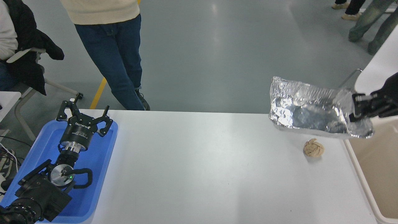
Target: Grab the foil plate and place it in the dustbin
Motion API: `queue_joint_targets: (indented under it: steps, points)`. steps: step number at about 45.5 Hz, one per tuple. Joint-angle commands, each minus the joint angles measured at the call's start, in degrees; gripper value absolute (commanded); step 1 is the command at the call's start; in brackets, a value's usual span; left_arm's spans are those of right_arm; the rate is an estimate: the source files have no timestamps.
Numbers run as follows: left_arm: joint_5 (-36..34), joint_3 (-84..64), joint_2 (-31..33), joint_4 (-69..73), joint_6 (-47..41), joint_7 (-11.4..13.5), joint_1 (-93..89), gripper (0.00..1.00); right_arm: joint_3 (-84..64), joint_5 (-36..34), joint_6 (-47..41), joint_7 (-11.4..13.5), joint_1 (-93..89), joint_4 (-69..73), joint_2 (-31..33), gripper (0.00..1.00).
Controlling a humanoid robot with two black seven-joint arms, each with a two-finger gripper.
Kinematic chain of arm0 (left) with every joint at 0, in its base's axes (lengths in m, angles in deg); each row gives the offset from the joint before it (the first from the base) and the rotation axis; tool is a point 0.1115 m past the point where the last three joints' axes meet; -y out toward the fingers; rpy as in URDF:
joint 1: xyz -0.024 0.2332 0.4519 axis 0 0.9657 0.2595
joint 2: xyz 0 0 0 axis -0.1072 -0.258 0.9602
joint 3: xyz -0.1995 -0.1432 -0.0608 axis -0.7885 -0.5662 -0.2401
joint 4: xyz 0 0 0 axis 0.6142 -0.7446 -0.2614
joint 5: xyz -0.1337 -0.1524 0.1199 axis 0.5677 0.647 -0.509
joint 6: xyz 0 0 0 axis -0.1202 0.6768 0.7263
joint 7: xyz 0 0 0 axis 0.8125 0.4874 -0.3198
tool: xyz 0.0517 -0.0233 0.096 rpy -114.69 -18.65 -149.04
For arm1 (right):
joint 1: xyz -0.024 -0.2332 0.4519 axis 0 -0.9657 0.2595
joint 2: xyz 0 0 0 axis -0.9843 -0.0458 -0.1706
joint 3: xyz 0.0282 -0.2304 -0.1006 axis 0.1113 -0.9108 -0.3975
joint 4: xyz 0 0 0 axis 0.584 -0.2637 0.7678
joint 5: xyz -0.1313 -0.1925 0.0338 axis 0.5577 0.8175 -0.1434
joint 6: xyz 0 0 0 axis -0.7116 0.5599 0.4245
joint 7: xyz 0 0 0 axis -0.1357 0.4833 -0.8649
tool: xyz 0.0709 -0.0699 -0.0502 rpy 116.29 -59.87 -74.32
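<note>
Head view: foil plate [306,112] aloft at right of frame, pinched at right rim by right gripper [357,109], just left of dustbin [357,168]. Likely light, thin, easily crushed; rim grip seems best. Left gripper [84,115] spread open, lower left.

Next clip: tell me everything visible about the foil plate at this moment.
The foil plate is a crinkled, shiny silver tray, roughly rectangular with a raised rim, dented and creased. It hangs in the air above the table's far right part, tilted so its hollow faces the camera. The right tool is shut on its right end; nothing else touches it. A paper ball lies on the table below it, and the dustbin stands just to its right.
</note>
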Motion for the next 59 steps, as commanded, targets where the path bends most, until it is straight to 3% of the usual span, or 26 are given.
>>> queue_joint_targets:
  steps: [1, 20, 34, 39, 47, 59]
  points:
    - [0.02, -0.01, 0.00, 0.00, 0.00, 0.00, -0.04, 1.00, -3.79, -1.47, -0.30, 0.00, 5.39, -0.14, -1.82, 0.00]
    - [-0.07, -0.01, 0.00, 0.00, 0.00, 0.00, -0.04, 1.00, -12.05, -1.47, -0.30, 0.00, 3.64, -7.43, 1.25, 0.00]
    - [0.02, -0.01, 0.00, 0.00, 0.00, 0.00, -0.04, 1.00, -13.56, -1.91, -0.30, 0.00, -13.93, -24.39, 14.95, 0.00]
    - [-0.07, -0.01, 0.00, 0.00, 0.00, 0.09, -0.03, 1.00, -12.06, -6.03, -0.30, 0.00, -21.84, -29.58, 18.65, 0.00]
    - [-0.07, -0.01, 0.00, 0.00, 0.00, 0.09, -0.04, 1.00, -3.72, -8.24, -0.21, 0.09, -41.69, -35.56, 19.19, 0.00]
    - [0.02, -0.01, -0.09, 0.00, 0.00, 0.09, 0.05, 1.00, 18.07, -8.24, 15.69, 0.27, -67.37, -40.39, 19.09, 0.00]
